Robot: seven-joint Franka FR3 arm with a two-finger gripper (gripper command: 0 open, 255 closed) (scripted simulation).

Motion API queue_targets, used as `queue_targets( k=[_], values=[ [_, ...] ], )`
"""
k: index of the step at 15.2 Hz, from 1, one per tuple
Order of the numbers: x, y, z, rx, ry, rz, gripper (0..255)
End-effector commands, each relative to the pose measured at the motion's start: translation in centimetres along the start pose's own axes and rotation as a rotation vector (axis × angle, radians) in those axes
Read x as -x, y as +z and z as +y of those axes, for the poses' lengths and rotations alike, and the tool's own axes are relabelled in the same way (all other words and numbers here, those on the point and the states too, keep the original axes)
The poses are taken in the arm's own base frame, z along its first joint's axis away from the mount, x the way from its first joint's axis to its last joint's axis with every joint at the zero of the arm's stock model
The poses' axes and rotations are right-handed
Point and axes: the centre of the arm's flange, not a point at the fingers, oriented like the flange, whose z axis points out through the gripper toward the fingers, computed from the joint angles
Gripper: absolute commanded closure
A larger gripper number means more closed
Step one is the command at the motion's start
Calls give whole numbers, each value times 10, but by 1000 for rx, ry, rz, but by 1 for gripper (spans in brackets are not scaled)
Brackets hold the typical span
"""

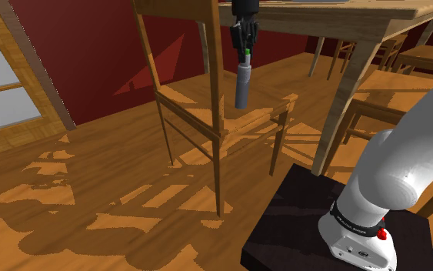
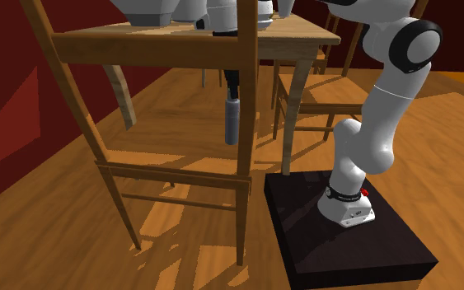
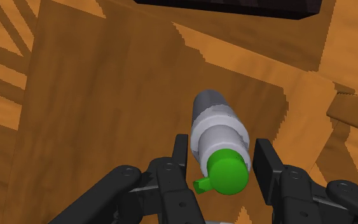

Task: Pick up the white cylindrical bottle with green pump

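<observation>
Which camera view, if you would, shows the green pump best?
The wrist view: the green pump sits large between the gripper fingers. The shoulder view shows a green sliver; the second exterior view, the bottle's grey body.

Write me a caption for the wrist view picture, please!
All-black two-finger gripper clasping the pale grey cylindrical bottle just below its green pump, over brown wood.

White arm point(image 1: 395, 165) rises from base at shoulder view's 5 o'clock, arches out past 2 o'clock. Black gripper point(image 1: 245, 46) at 12 o'clock, pointing down, fingers point(image 3: 266, 162) clasping bottle point(image 3: 217, 121) top.
</observation>
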Motion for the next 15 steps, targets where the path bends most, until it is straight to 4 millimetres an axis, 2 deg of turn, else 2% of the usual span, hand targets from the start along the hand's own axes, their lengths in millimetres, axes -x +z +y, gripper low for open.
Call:
queue_targets(
  k=[1,2,15],
  values=[
    [0,1,0,0,0,-2,255],
    [0,1,0,0,0,-2,255],
    [6,-67,-1,0,0,-2,255]
  ],
)
